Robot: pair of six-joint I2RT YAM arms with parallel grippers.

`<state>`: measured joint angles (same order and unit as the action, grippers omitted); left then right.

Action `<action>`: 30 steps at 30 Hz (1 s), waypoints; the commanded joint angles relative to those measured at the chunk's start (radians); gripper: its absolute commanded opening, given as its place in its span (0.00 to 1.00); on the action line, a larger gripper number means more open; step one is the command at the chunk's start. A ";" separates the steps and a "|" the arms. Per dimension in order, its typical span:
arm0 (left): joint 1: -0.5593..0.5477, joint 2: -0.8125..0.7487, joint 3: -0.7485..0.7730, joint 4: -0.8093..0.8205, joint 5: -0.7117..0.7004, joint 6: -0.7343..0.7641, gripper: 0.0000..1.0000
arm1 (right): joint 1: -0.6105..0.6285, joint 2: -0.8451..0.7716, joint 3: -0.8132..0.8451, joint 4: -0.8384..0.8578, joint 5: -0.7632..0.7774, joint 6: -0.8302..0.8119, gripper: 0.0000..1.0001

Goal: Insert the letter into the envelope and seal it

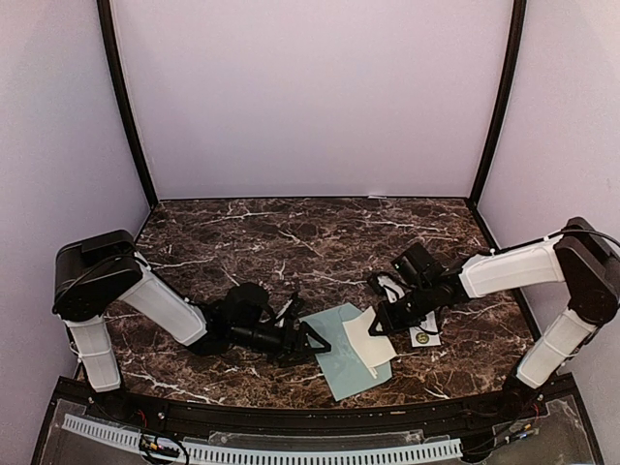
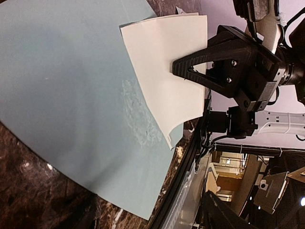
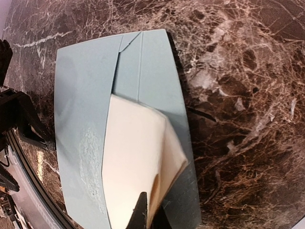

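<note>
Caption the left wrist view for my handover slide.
Right gripper pinches the folded letter by its edge, holding it over the blue-green envelope on the marble table.

Open bench (image 1: 320, 228) lies behind both arms. Near the front edge room is tight: the left end effector (image 1: 318, 341) crowds the envelope (image 1: 334, 366) from the left, and the right end effector (image 1: 380, 325), clamped on the letter (image 1: 366, 341), blocks its right side

Top view high, looking down, wrist views close, from opposite sides, sharing the envelope (image 2: 57, 95)
</note>
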<state>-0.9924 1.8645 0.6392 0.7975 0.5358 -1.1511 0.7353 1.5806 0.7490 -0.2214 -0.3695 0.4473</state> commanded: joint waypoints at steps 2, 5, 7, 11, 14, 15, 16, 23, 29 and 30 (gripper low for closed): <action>-0.006 0.026 0.016 -0.012 -0.001 0.000 0.72 | 0.021 0.020 0.024 0.025 -0.044 0.015 0.00; -0.006 0.034 0.021 -0.008 0.001 -0.001 0.72 | 0.024 0.028 0.024 0.049 -0.075 0.024 0.00; -0.006 0.038 0.024 -0.005 0.001 -0.001 0.72 | 0.025 0.032 0.024 0.059 -0.093 0.028 0.00; -0.007 0.044 0.026 -0.001 0.000 -0.005 0.72 | 0.028 0.047 0.024 0.081 -0.118 0.033 0.00; -0.006 0.050 0.028 0.005 0.001 -0.007 0.72 | 0.030 0.065 0.027 0.101 -0.134 0.037 0.00; -0.007 0.051 0.029 0.007 0.003 -0.007 0.72 | 0.032 0.070 0.029 0.105 -0.135 0.039 0.00; -0.007 0.052 0.029 0.008 0.004 -0.007 0.72 | 0.034 0.076 0.031 0.112 -0.137 0.041 0.00; -0.007 0.062 0.036 0.015 0.006 -0.008 0.72 | 0.062 0.119 0.067 0.126 -0.151 0.046 0.00; -0.006 0.061 0.026 0.035 0.004 -0.020 0.72 | 0.073 0.118 0.098 0.067 -0.120 0.027 0.00; -0.006 0.060 0.020 0.039 0.002 -0.025 0.72 | 0.072 0.113 0.103 0.049 -0.109 0.021 0.03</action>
<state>-0.9932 1.9057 0.6674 0.8383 0.5465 -1.1652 0.7883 1.6985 0.8169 -0.1352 -0.4850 0.4870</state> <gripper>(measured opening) 0.718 0.004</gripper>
